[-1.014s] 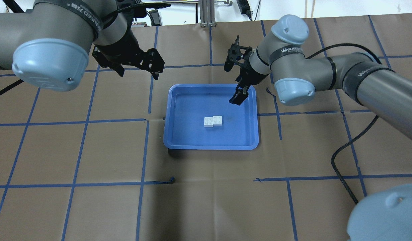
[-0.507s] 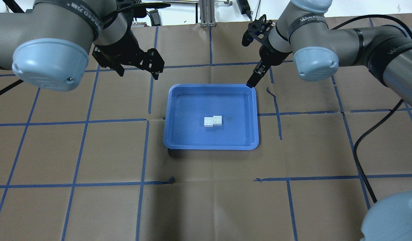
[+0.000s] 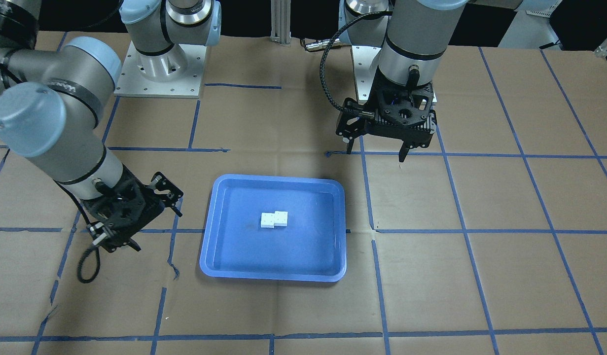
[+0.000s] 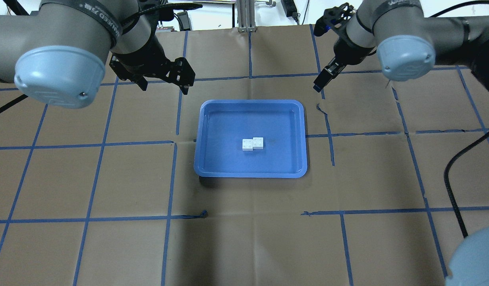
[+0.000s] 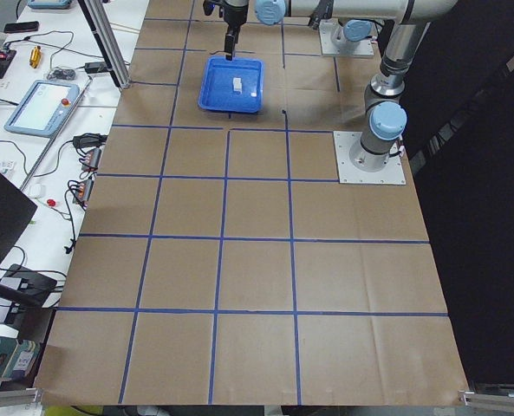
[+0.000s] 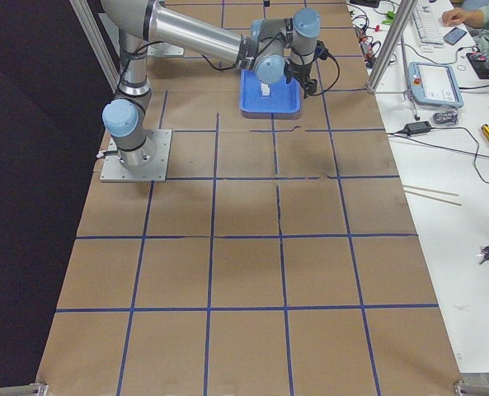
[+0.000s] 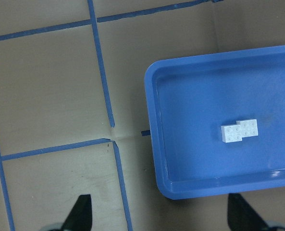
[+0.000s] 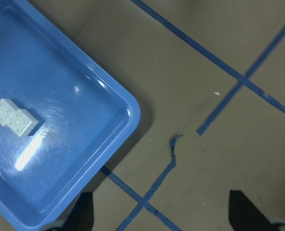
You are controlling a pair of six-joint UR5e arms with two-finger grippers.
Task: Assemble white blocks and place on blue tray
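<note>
- Between both pairs of jaws, apart from each, the white blocks (image 4: 252, 143) sit joined inside the blue tray (image 4: 250, 102).
- The left jaws gape wide, empty.
- The right jaws gape wide, empty.

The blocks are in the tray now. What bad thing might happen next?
1. The white blocks sit offset and seem to overlap only partly, so the join may be weak and a bump might split them.
2. The right gripper, open, hangs just past a far corner of the blue tray. A low swing might nudge the rim and slide the tray. The left gripper is open too, off to the side.
</note>
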